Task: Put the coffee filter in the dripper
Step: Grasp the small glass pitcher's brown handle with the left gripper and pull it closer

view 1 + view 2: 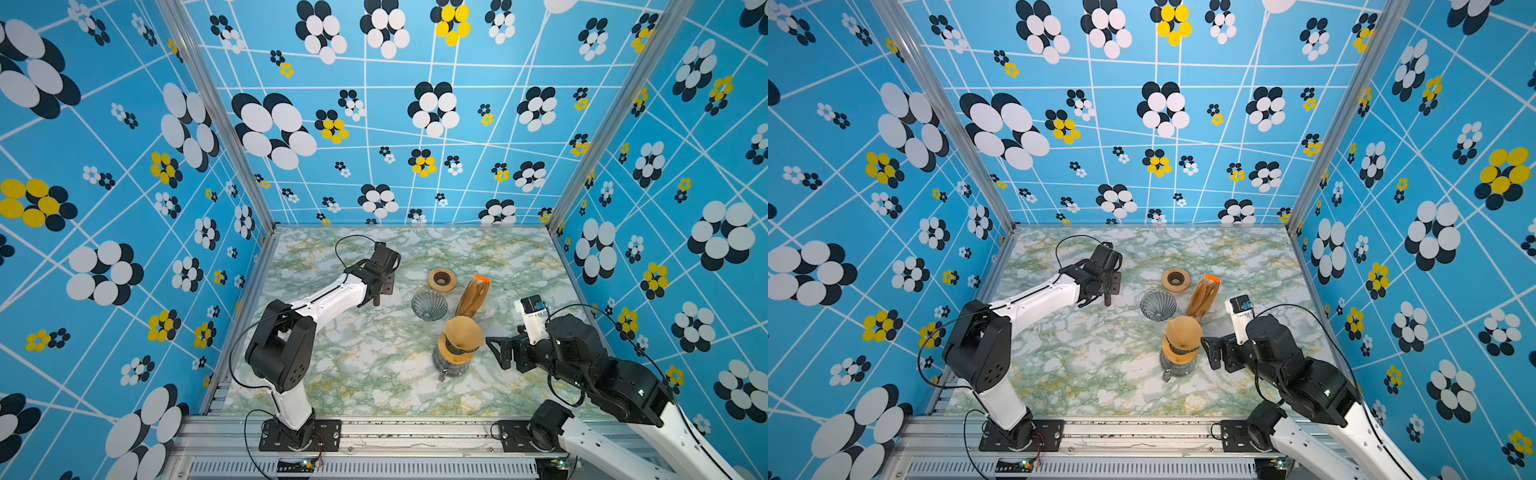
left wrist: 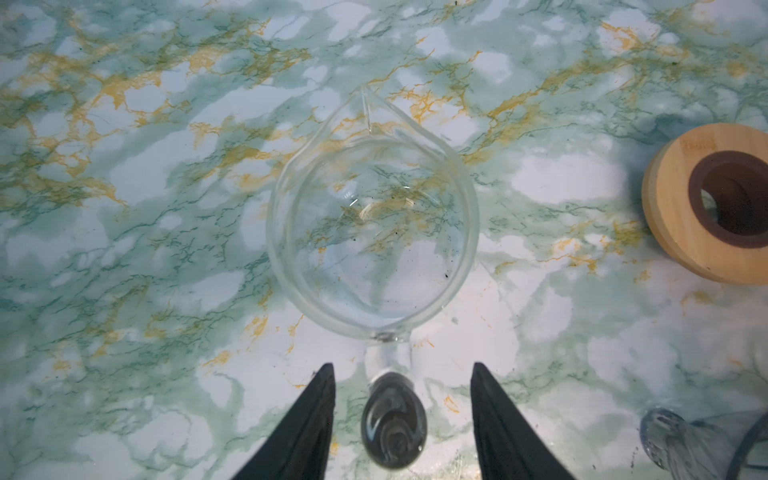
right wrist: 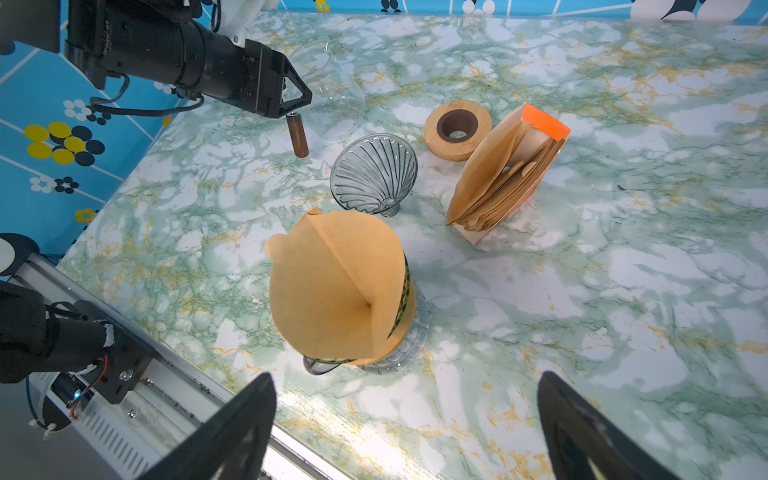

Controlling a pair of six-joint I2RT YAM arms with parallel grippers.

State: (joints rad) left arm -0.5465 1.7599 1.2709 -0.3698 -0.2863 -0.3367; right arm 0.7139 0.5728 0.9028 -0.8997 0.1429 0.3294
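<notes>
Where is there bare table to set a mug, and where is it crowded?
Bare: near stretch between the left arm's base and the filter-topped dripper; far right corner behind the filter pack. Crowded: wooden ring, ribbed glass cone and pack, mid-table.

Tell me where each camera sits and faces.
Top view: high in front, looking down at green marble table; left arm, right arm.
Top view: alongside, same aim, same table and arms.
Left wrist: straight down on clear glass jug; left gripper jaws.
Right wrist: slanting at brown paper filter; right gripper jaws, left arm.
All share the round wooden ring.
</notes>
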